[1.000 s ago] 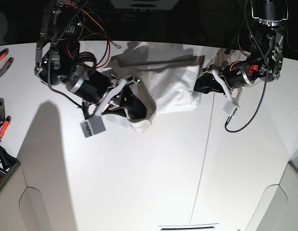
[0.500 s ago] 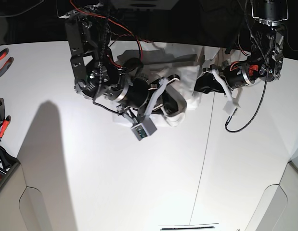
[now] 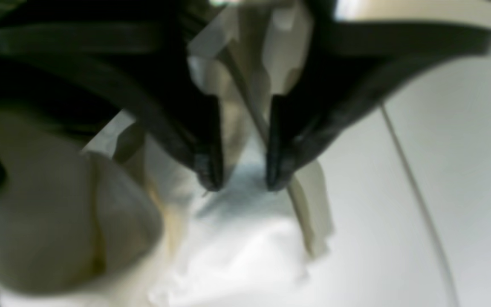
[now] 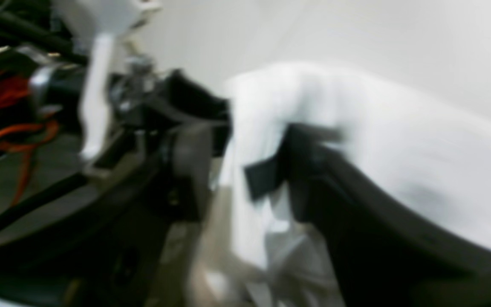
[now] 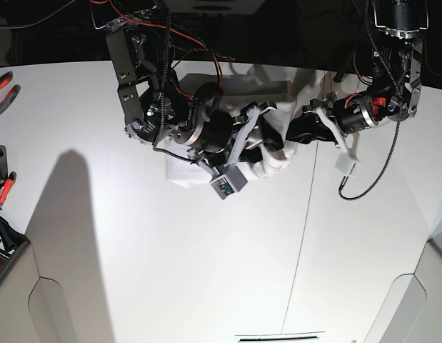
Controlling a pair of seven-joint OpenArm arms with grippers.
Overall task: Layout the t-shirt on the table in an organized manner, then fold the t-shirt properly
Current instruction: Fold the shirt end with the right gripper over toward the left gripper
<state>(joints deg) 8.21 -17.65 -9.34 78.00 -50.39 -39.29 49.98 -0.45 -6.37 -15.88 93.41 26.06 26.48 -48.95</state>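
The white t-shirt (image 5: 183, 171) lies bunched at the far middle of the white table (image 5: 206, 271), mostly hidden under my arms; its print is not visible. My right gripper (image 5: 267, 139) has reached across it and is partly open at a fold of the t-shirt (image 4: 399, 128), which drapes over one black finger (image 4: 322, 179); that view is blurred. My left gripper (image 5: 295, 132) is at the shirt's right edge. In the left wrist view its fingertips (image 3: 209, 179) stand slightly apart with layers of t-shirt (image 3: 237, 251) between them.
The thin dark seam (image 5: 299, 243) runs across the table just right of the shirt and shows in the left wrist view (image 3: 416, 196). Red-handled tools (image 5: 3, 89) lie at the left edge. A black cable (image 5: 378, 171) loops below the left arm.
My right arm has swept from the shirt's left side across to its right, carrying a fold of the shirt over the rest. The left gripper has stayed at the right edge.
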